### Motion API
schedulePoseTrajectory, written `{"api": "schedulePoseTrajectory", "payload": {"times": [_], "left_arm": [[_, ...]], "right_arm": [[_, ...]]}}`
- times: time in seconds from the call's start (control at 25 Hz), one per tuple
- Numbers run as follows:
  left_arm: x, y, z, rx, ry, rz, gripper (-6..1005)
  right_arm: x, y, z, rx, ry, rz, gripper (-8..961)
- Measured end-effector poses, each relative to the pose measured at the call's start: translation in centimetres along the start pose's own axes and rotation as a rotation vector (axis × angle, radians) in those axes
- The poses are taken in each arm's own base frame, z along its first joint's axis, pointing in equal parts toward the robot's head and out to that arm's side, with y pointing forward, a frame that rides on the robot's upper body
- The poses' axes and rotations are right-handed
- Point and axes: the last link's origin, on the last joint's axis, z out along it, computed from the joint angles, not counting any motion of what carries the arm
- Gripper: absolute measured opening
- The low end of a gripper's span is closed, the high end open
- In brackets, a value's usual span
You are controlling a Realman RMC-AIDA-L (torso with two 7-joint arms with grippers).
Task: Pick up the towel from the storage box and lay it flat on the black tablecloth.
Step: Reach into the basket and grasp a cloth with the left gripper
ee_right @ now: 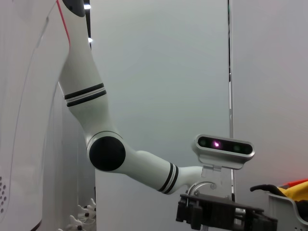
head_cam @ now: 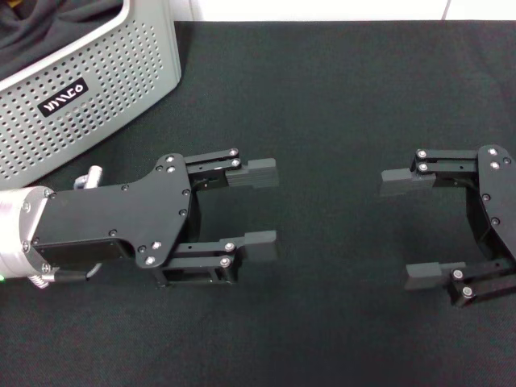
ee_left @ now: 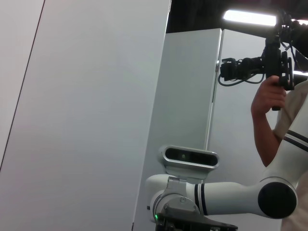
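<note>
Facing inward over one black tablecloth [head_cam: 322,97]: two open grippers, left gripper [head_cam: 256,205], right gripper [head_cam: 411,230].

The storage box [head_cam: 81,89] is sitting at the far left on the black tablecloth [head_cam: 339,105]. The left gripper [head_cam: 260,205] is hovering near of it; the right gripper [head_cam: 415,230] is hanging well apart to the right, fingers facing.

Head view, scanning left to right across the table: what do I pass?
storage box at the far left corner with dark cloth inside → left gripper, fingers open, facing inward → bare stretch of black tablecloth → right gripper, fingers open, facing the left one.
</note>
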Motion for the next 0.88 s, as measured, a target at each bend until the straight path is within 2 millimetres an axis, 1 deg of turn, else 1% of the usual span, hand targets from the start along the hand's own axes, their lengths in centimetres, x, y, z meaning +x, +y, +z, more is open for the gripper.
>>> {"api": "schedulePoseTrajectory", "payload": {"times": [0.6, 0.68, 0.72, 0.88], "left_arm": [[-0.2, 0.1, -0.1, 0.014, 0.011, -0.004, 709], [-0.1, -0.1, -0.9, 0.062, 0.021, 0.006, 709], [0.2, -0.2, -1.7, 0.104, 0.032, 0.016, 709], [1.6, -0.3, -5.9, 0.315, 0.108, 0.063, 709]], "right_arm": [[0.1, 0.1, 0.0, -0.001, -0.003, 0.006, 765], [0.1, 0.1, 0.0, 0.000, -0.005, 0.007, 765], [0.2, 0.1, 0.0, 0.002, -0.006, 0.008, 765], [0.4, 0.5, -0.3, 0.022, -0.014, 0.018, 765]]}}
